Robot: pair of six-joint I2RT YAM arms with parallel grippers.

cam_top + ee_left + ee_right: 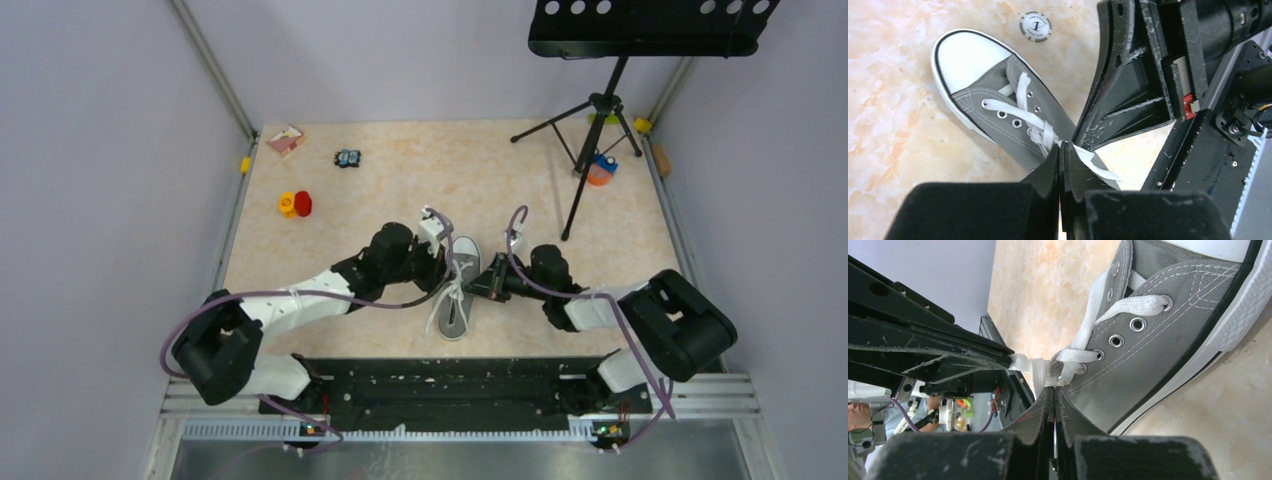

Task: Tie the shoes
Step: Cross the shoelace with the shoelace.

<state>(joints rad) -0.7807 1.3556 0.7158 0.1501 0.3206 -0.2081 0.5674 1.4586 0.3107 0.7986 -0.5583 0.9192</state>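
The grey canvas shoe [457, 300] with white toe cap [965, 55] lies on the table between both arms, toe pointing away from the bases. Its white laces [1023, 117] cross the eyelets and bunch at the top ones. My left gripper [1060, 146] is shut, its tips pinching a flat white lace end [1092, 161] over the shoe's tongue. My right gripper [1054, 386] is shut on a lace [1040, 371] right by the top eyelets. The two grippers' tips almost touch above the shoe [1168, 340]. In the top view the left gripper [447, 268] and right gripper [479, 288] meet over the shoe's middle.
A poker chip [1036, 26] lies beside the toe. A black music stand's tripod [597, 125] stands at the back right beside an orange and blue item [600, 170]. Red and yellow pieces [295, 204], a small dark toy [347, 158] and a pink box [286, 139] sit at the back left.
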